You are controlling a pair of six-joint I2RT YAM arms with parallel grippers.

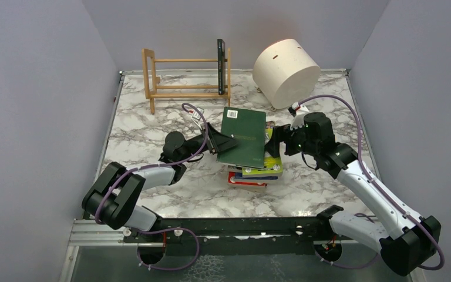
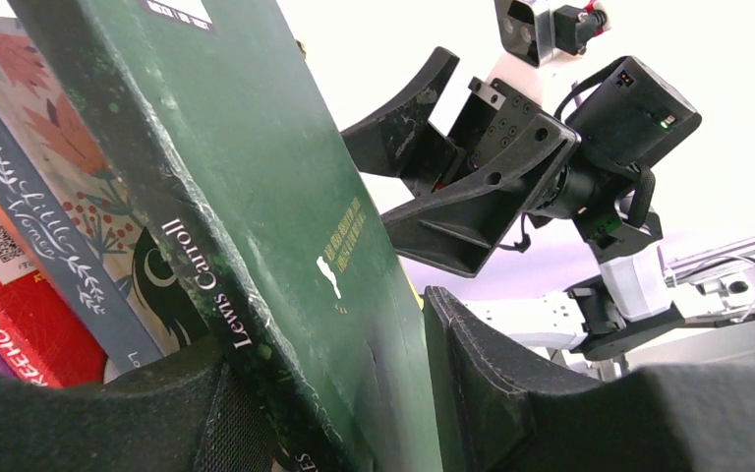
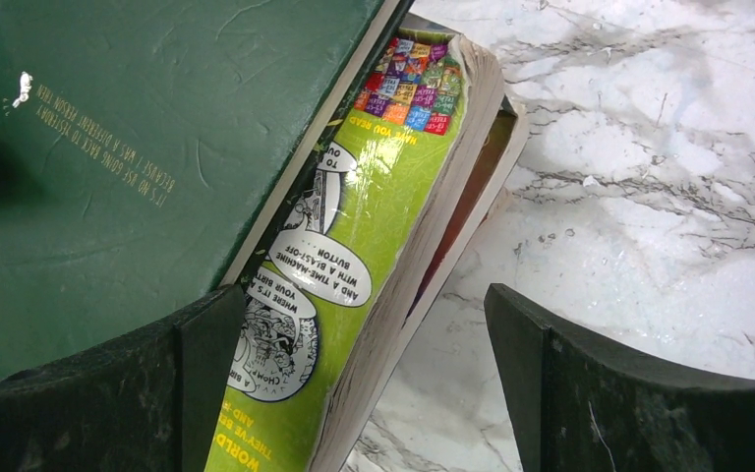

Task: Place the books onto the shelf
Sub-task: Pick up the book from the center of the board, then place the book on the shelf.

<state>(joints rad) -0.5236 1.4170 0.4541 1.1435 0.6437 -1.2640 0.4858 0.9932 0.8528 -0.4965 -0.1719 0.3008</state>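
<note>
The main risk lies in how the dark green book (image 1: 244, 136) is held: the left gripper (image 1: 222, 143) grips it at its left edge, beside the spine, so nearly all its weight hangs out to the right. It could therefore pivot between the pads or slip free on any lift or swing. The book sits tilted above the stack (image 1: 252, 175) in the middle of the desk (image 1: 152, 129), with its far right part over the lime green book (image 3: 374, 226). A low or dragging lift might pull that book along or push the pile askew. The right gripper (image 1: 276, 141) hangs just beside the green book's right edge, so a rightward swing could strike it. The shelf (image 1: 188, 60) stands at the far left with one black book (image 1: 221, 64) upright at its right end, and a careless insertion could knock that over. In the left wrist view, the left gripper is narrowed onto the green book, with a finger against each cover as far as can be judged. The right gripper stands wide and holds nothing. Its fingers straddle the lime green book's edge and bare desk, and whether they touch it cannot be told.
</note>
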